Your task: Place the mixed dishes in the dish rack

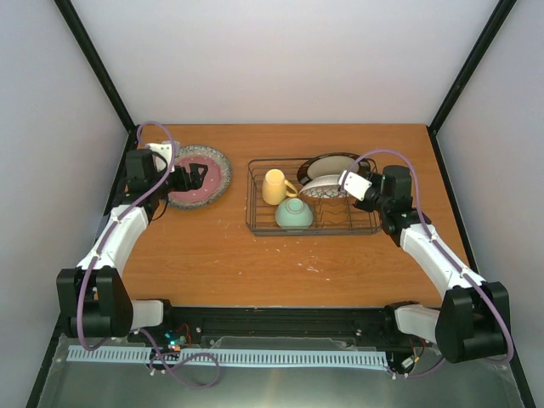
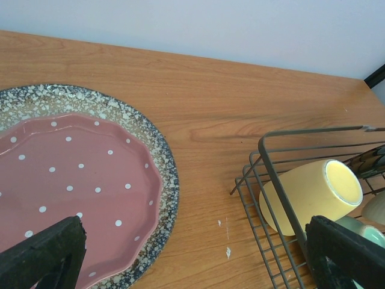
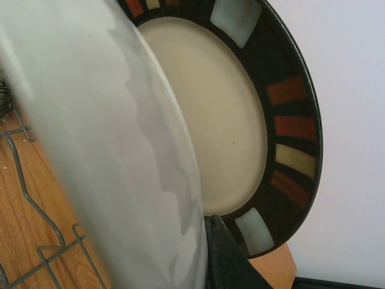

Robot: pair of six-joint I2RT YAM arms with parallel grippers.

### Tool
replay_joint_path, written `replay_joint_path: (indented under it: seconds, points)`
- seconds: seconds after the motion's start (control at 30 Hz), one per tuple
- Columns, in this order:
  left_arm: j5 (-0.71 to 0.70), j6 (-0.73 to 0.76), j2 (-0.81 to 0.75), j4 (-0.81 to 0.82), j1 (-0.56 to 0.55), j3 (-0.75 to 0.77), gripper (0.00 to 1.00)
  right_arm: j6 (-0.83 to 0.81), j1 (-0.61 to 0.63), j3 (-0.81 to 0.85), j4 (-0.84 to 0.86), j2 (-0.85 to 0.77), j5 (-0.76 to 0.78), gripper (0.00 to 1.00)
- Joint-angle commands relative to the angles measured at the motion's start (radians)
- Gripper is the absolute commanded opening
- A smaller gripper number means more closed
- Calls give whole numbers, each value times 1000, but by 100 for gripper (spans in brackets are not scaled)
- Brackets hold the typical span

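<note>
The pink plate with speckled grey rim (image 1: 212, 170) lies flat on the table left of the black wire dish rack (image 1: 255, 204). My left gripper (image 1: 195, 177) is open and empty, well above the plate's right part (image 2: 72, 180), its fingers (image 2: 45, 253) spread wide. In the rack lie the yellow mug (image 1: 274, 187) upside down and the mint bowl (image 1: 294, 214); the cream plate with dark striped rim (image 1: 327, 161) stands at the back. My right gripper (image 1: 347, 183) is shut on another plate (image 1: 323, 187), held tilted in the rack; its pale underside (image 3: 90, 132) fills the right wrist view in front of the cream plate (image 3: 210, 108).
The rack's near-left corner (image 2: 264, 150) and the mug (image 2: 307, 195) stand just right of my left gripper. White walls and black frame posts close the table's back and sides. Small white flecks (image 2: 227, 251) mark the wood between plate and rack.
</note>
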Motion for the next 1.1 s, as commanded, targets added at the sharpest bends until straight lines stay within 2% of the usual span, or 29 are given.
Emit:
replay_joint_path:
  seconds: [0.0,0.2,0.4,0.53,0.77,0.93,1.03,1.07]
  points:
    - [4,17,14,31,8,30,100,28,-11,25,119,-5,12,13]
    - [-4,22,11,24,8,34,100,43,-11,36,98,28,7,20]
    - [-5,23,14,24,8,37,100,57,-11,63,67,49,3,36]
    - [1,20,21,26,8,40,100,61,-11,65,56,45,20,37]
    - [8,19,30,23,8,46,100,78,-11,51,61,-4,63,49]
    - [32,7,53,18,8,49,100,120,-11,38,85,-51,44,60]
    - [51,-8,78,18,10,55,100,154,-11,30,111,-78,24,73]
    - [57,-13,87,18,10,58,100,164,-11,30,116,-86,18,82]
